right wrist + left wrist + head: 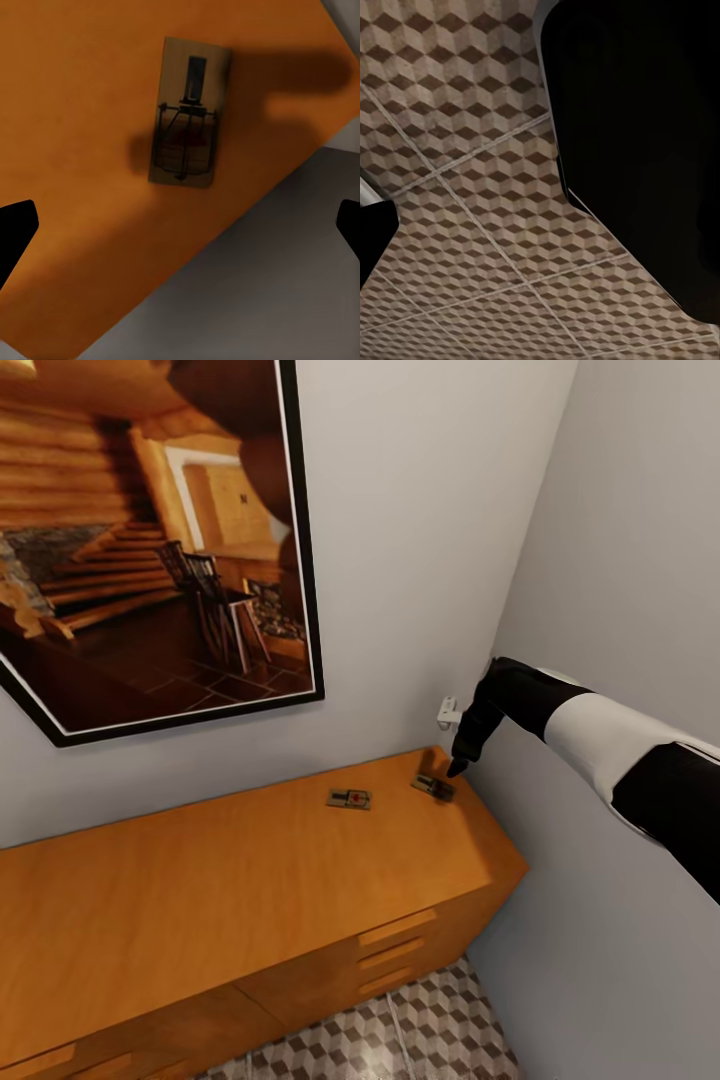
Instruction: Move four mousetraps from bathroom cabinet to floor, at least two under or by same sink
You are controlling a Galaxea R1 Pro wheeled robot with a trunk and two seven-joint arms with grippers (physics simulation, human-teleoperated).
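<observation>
While your right gripper (459,767) hung spread above the far-right trap (433,787), another trap (349,799) lay just left on the cabinet (220,890); your left gripper's state I couldn't tell.

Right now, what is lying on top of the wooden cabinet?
Two mousetraps lie flat on the cabinet top: one mousetrap nearer the middle, another mousetrap by the corner, just under the right hand. The drawers are shut, so their contents stay hidden.

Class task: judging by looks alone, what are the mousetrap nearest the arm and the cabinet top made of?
Mousetrap: apparently a flat wooden base, matte brown, with dark wire parts that look metal. Cabinet: seemingly wood or veneer, smooth orange-brown with faint grain and a soft sheen.
</observation>
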